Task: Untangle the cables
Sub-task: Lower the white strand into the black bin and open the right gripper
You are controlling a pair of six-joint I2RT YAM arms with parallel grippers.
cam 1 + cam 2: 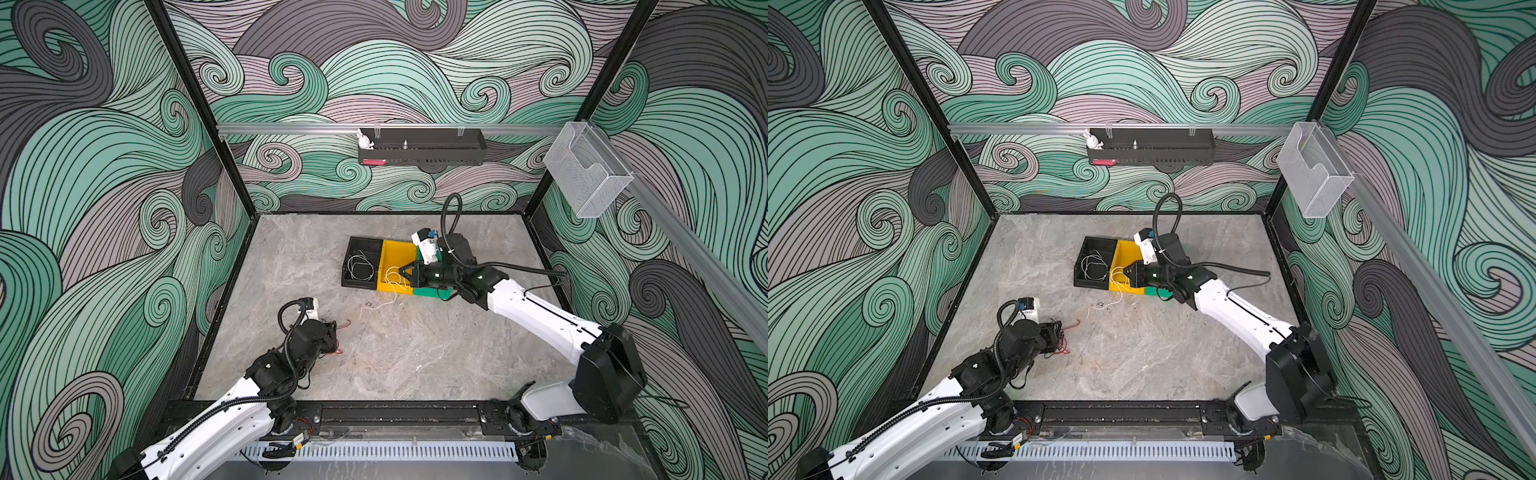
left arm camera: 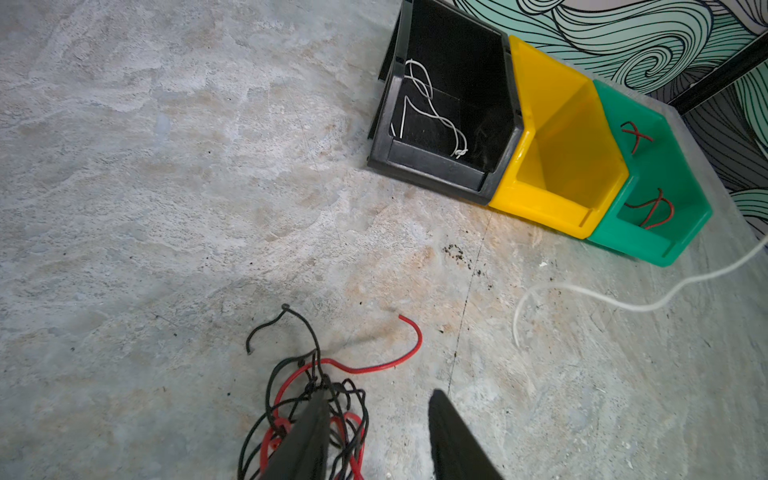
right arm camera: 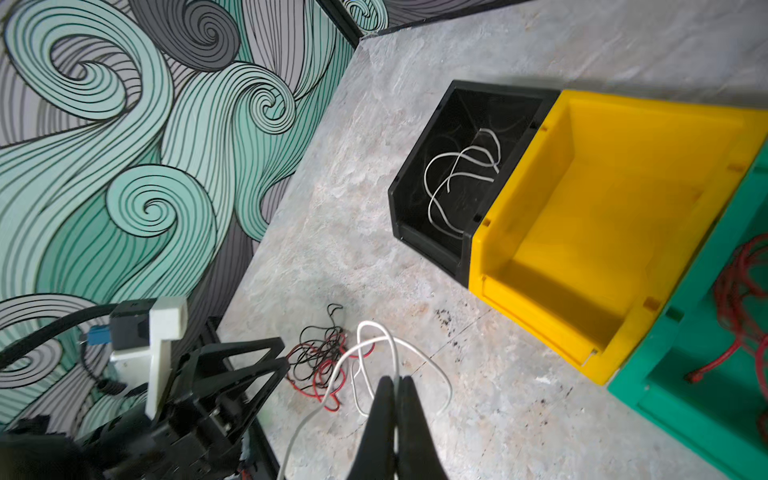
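Right gripper is clamped on a white cable, with loops bunched just ahead of the tips. From this claw the cable is run down and back toward the left arm's side. Its loose end is laid on the tabletop between the two claws, apart from the tangle. Black bin, with a second white cable inside, is found just ahead of the tips. Yellow bin is overlapped by the claw in both top views. Green bin with red cables lies back on the wrist side. Right arm is judged nearer for a drop into the black bin. Left gripper is seen with jaws parted and nothing between them, one finger set against the red-and-black tangle. Surface is flat grey marbled stone; room is closed in by swirl-patterned walls.
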